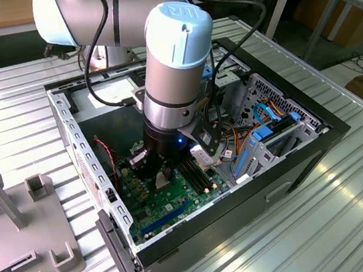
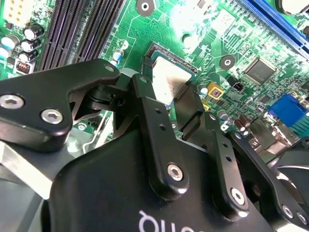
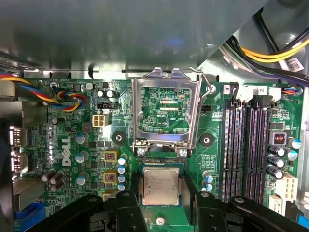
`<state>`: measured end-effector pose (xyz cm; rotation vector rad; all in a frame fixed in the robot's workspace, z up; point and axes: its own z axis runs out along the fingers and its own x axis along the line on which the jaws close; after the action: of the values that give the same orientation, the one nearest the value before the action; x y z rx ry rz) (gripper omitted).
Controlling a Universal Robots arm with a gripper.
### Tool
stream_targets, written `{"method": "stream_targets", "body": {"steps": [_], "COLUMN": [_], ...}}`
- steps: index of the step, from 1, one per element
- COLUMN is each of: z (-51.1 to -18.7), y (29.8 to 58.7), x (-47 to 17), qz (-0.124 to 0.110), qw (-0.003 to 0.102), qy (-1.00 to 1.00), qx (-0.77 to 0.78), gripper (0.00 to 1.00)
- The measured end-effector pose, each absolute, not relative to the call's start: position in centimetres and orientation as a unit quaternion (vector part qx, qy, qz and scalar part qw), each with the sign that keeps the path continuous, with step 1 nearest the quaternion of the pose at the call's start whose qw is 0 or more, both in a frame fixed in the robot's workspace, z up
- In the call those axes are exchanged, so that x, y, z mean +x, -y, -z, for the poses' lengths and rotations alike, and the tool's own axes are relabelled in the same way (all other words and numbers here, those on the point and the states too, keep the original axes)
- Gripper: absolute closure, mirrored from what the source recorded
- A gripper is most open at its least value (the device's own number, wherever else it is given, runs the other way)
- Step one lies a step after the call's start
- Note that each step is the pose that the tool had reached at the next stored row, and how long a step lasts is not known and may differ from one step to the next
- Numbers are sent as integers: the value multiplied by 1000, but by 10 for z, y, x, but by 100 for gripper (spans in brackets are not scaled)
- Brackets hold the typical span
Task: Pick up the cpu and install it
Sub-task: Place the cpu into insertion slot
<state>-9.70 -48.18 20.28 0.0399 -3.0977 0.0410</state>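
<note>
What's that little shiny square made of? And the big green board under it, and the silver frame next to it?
The cpu top looks like metal: silvery-grey, with a dull sheen that catches the light. The green board looks like stiff circuit board with a glossy green coating, and fine lines and tiny parts show on it. The frame looks like bare, bright metal, maybe steel.
</note>
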Motion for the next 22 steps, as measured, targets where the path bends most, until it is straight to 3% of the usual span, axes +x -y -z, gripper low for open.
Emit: {"method": "stream_targets", "body": {"steps": [22], "z": [-200], "y": [482], "x": [-96], "qz": [-13], "qw": [22], "qy": [1000], "qx": [11], "gripper": [56]}}
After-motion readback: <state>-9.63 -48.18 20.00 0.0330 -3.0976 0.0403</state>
